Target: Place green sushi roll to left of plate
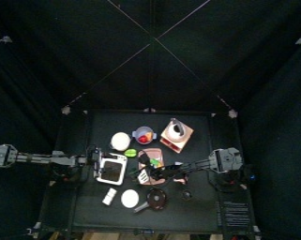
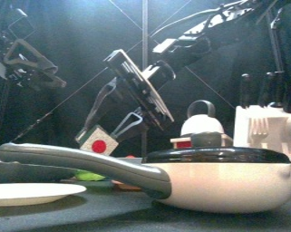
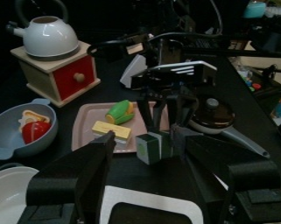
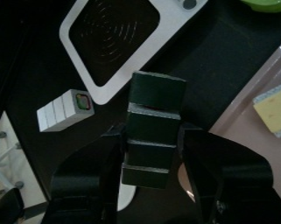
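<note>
The corn cob [image 3: 120,110] lies on the pink board [image 3: 95,115] beside a yellow piece [image 3: 104,129]. A dark green block [image 3: 154,147] is held in the air at the board's near edge. My right gripper [image 3: 164,118] holds that block, about a finger's length from the corn cob. In the right wrist view its jaws [image 4: 154,150] are closed on the dark block [image 4: 154,122]. My left gripper [image 3: 149,149] is open and empty, short of the board. The white plate [image 1: 120,141] sits at the table's front, left of the pan.
A blue bowl [image 3: 14,122] with a red piece stands beside the board. Behind it a white kettle [image 3: 46,35] sits on a wooden box [image 3: 60,77]. A lidded pan [image 2: 220,177] fills the front. A white cooktop [image 4: 125,35] lies left of the board.
</note>
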Action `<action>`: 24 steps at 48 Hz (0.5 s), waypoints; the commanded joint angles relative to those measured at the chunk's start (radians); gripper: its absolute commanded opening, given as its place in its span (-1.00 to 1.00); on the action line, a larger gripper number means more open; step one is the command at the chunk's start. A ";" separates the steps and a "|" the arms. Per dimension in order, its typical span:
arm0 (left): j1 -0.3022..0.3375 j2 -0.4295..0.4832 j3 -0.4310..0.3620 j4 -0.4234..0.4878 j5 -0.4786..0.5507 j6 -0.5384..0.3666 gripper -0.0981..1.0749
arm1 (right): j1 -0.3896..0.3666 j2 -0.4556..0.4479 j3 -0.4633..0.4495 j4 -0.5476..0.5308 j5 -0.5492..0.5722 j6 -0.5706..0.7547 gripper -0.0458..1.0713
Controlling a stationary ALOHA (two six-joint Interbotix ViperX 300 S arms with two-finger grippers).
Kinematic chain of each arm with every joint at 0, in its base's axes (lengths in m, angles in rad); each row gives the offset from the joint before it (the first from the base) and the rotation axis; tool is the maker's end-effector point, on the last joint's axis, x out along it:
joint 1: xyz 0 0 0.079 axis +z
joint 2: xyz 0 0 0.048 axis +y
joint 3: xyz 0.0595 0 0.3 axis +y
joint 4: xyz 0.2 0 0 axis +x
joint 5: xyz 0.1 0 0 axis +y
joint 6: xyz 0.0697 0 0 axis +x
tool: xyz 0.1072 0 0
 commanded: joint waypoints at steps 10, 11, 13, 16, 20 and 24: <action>0.000 0.000 -0.011 0.000 -0.003 0.000 0.70 | -0.023 0.014 -0.058 -0.008 0.049 0.006 0.14; 0.000 0.002 -0.009 0.000 -0.003 0.002 0.70 | -0.023 0.014 -0.058 -0.008 0.058 0.006 0.14; 0.000 0.002 -0.009 0.000 -0.003 0.000 0.70 | -0.025 0.014 -0.058 -0.005 0.077 0.008 0.14; 0.000 0.002 -0.009 0.000 -0.003 0.000 0.70 | -0.023 0.014 -0.058 -0.002 0.117 0.008 0.16; 0.000 0.002 -0.009 0.000 -0.003 0.000 0.70 | -0.021 0.015 -0.063 0.017 0.167 0.011 0.16; 0.000 0.000 -0.009 0.000 -0.003 0.002 0.70 | -0.020 0.017 -0.077 0.035 0.218 0.006 0.16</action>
